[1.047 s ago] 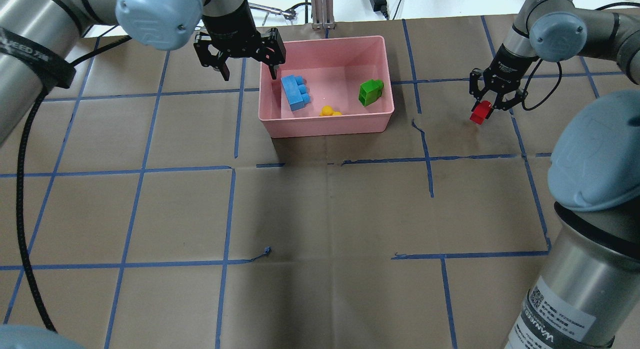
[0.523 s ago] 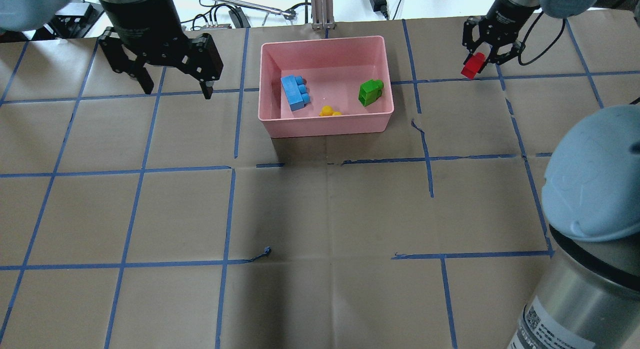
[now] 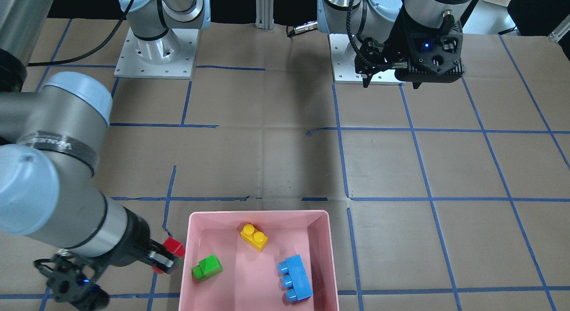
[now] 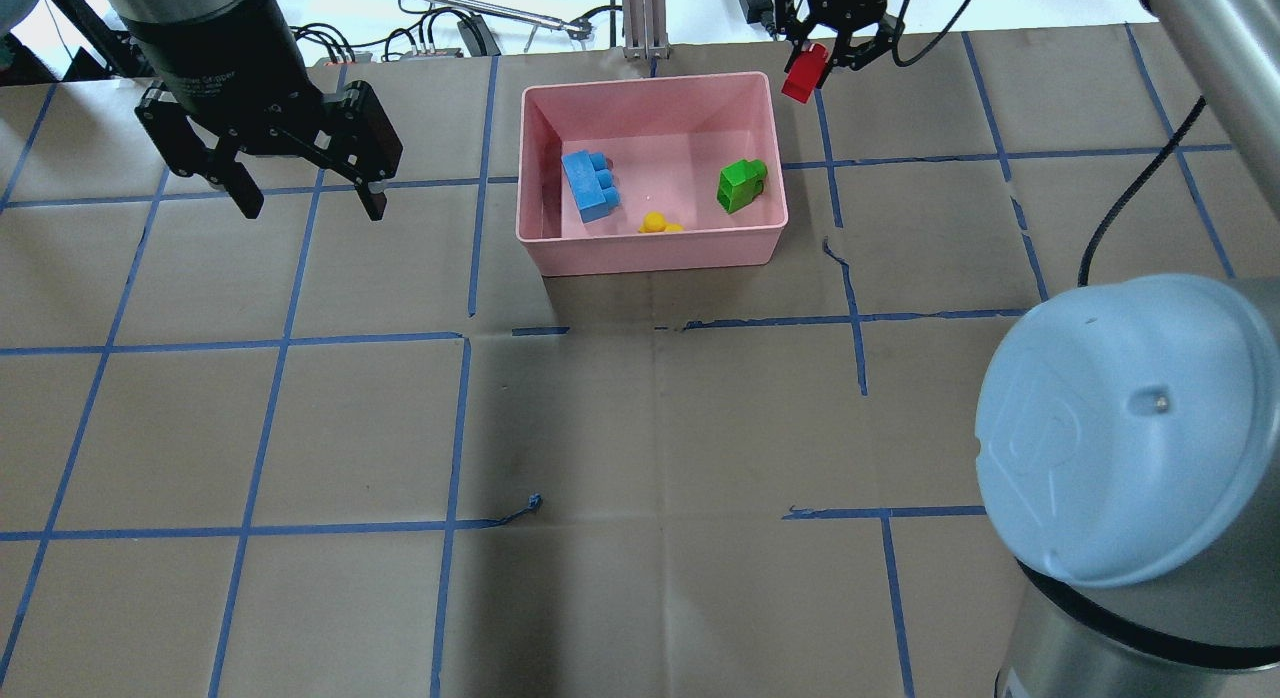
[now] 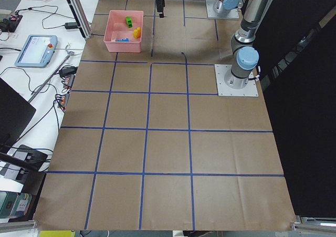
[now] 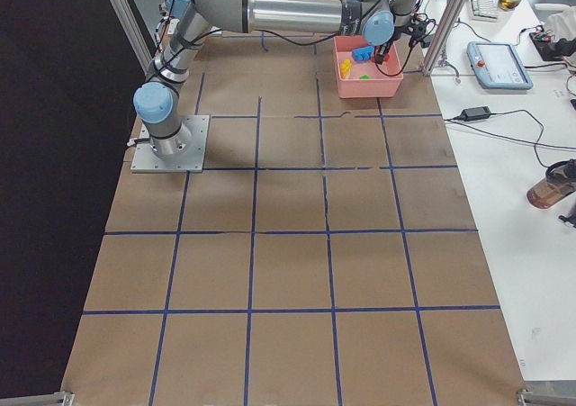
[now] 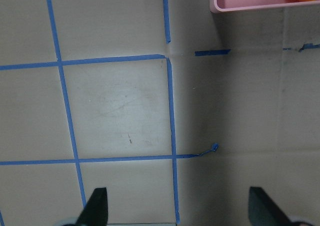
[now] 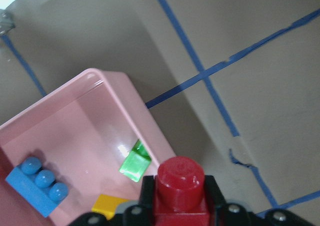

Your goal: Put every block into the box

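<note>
The pink box (image 4: pixel 650 261) stands at the table's far middle. In it lie the light-blue block (image 4: pixel 590 185), the green block (image 4: pixel 741 184) and the yellow block (image 4: pixel 659 223). My right gripper (image 4: pixel 812 66) is shut on the red block (image 4: pixel 800 81) and holds it in the air just outside the box's far right corner. The front-facing view shows the red block (image 3: pixel 173 247) beside the box's wall (image 3: pixel 189 239). The right wrist view shows the red block (image 8: pixel 180 186) over the box's edge (image 8: pixel 145 131). My left gripper (image 4: pixel 312 203) is open and empty, left of the box.
Brown paper with blue tape grid lines covers the table. An aluminium post (image 4: pixel 645 18) stands just behind the box. Cables and tools lie beyond the table's far edge. The left wrist view shows bare paper and the box's corner (image 7: pixel 250 5).
My right gripper has carried the red block up and leftward, from the table's right side to the box's far right corner. My left gripper has moved left, away from the box, still open.
</note>
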Action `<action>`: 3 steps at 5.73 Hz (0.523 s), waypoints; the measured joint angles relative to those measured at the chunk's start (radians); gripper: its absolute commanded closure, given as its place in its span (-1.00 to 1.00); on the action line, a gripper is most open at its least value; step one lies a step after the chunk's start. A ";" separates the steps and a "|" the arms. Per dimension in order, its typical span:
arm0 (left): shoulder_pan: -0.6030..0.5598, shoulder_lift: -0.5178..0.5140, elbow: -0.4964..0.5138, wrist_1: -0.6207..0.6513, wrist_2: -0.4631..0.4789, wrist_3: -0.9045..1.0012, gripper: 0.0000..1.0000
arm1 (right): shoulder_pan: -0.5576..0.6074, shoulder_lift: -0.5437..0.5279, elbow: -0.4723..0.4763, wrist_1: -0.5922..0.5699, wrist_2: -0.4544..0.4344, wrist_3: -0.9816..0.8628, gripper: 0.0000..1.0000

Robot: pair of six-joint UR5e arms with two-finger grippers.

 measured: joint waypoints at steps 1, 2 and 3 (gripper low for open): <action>0.007 0.011 -0.011 0.001 0.001 0.004 -0.99 | 0.072 0.044 -0.015 -0.074 0.020 0.085 0.53; 0.009 0.014 -0.015 0.002 0.001 0.008 -0.99 | 0.137 0.097 -0.019 -0.171 0.026 0.152 -0.97; 0.010 0.015 -0.016 0.010 -0.001 0.009 -0.99 | 0.168 0.130 -0.014 -0.234 0.019 0.168 -0.98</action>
